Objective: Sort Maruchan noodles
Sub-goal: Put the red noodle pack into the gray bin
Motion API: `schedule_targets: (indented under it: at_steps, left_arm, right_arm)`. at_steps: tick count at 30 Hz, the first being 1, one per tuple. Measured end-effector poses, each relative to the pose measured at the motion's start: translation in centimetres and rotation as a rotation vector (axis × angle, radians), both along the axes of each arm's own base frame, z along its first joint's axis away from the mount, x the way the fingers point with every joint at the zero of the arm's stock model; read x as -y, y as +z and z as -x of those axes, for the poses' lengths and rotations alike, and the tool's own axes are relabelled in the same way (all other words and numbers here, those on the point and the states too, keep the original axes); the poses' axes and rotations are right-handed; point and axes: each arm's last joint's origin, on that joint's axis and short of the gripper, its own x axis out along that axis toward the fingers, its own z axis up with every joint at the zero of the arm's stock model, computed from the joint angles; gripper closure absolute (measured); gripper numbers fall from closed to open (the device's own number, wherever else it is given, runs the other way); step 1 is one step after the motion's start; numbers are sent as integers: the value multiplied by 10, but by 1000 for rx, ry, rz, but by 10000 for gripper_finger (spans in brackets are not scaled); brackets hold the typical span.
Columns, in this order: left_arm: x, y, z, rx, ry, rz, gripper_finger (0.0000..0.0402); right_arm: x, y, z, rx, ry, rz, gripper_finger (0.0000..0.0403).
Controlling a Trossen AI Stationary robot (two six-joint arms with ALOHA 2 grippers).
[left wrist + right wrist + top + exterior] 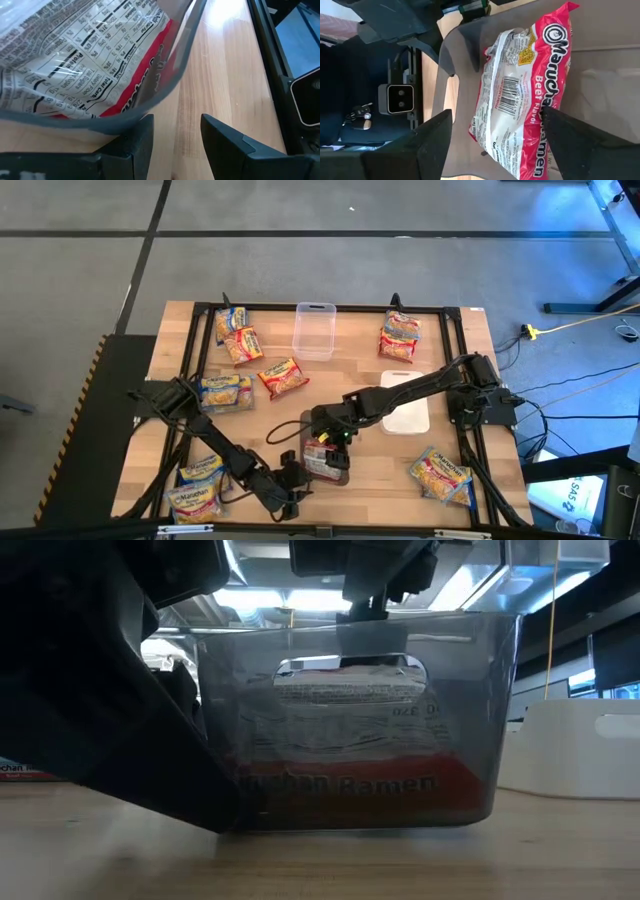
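- Wooden counter (pixel 370 470) with a black frame fills my overhead feed, grey floor all round it.
- My right hand (pixel 325 442) hangs over a grey container (pixel 340 473) near the front middle of the counter. Its fingers are spread wide, one on each side of the red packet (pixel 520 95), and they hold nothing.
- That red Maruchan packet, beef flavour by its print, lies inside the grey container. From counter height I see it through the tinted wall, leaning rather than flat, with its red edge low.
- My left hand (pixel 292 480) sits low at the front edge, just beside the grey container. Its fingers (pixel 137 142) are parted and empty, and the container's rim runs right in front of them. I think one finger may touch the wall, but the wrist feed is too close for me to be sure.
- Other packets lie scattered around:
  - two at the back left (pixel 236 335);
  - two with blue labelling (pixel 224 392) at mid left, and a red one (pixel 283 377) just beside them;
  - a pair at the front left corner (pixel 198 488);
  - two at the back right (pixel 399 337);
  - a couple at the front right (pixel 441 474).
- A clear container (pixel 313 330) stands at the back middle, and a white one (pixel 408 412) lies right of centre, partly under my right arm.
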Motion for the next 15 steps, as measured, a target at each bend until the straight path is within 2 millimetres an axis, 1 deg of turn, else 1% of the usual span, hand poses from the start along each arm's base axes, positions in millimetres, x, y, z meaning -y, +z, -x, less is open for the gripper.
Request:
schedule_targets:
  at_steps: [13, 15]
  left_arm:
    - [0, 1, 0, 6, 10, 18, 244]
    - [0, 1, 0, 6, 10, 18, 244]
  right_arm:
    - [0, 0, -1, 9, 0, -2, 123]
    - [0, 3, -1, 10, 1, -2, 123]
